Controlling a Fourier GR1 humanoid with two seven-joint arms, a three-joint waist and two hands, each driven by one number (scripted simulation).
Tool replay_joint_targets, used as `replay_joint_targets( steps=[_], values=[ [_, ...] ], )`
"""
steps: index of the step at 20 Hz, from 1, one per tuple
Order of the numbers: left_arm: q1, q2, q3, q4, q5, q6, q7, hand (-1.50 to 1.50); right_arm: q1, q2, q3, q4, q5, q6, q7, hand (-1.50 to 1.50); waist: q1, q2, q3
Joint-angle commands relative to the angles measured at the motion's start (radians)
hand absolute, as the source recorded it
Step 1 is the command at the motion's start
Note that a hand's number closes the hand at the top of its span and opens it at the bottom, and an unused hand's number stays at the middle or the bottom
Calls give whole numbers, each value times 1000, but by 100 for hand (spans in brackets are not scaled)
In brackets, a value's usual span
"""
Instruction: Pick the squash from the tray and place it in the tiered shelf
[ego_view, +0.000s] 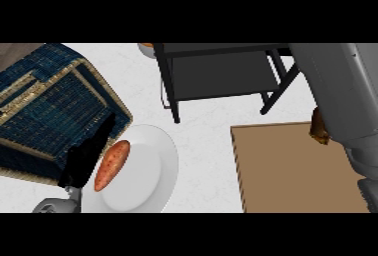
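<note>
In the head view, the right forearm reaches over the brown tray at the right. Beside it shows a brownish-orange piece, likely the squash; the right robot hand is hidden, so its grip cannot be told. The black tiered shelf stands far behind, nothing on it, so placing remains. The left robot hand, fingers straight, rests by the sweet potato on the white plate.

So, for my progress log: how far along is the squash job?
Done: nothing yet. Still on the tray: what looks like the squash peeks out beside the right forearm. Remaining: the tiered shelf holds nothing visible yet.
</note>
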Motion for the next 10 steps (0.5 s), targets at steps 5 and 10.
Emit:
replay_joint_targets(
  steps=[5, 10],
  values=[
    [31, -23, -19, 24, -30, 15, 1, 0, -28, 59, -31, 279, 5, -88, -133, 150, 3, 9, -2],
    [-24, -21, -12, 17, -14, 2, 34, 0, -42, 161, -289, 251, -247, -168, -90, -150, 32, 23, 3]
  ],
)
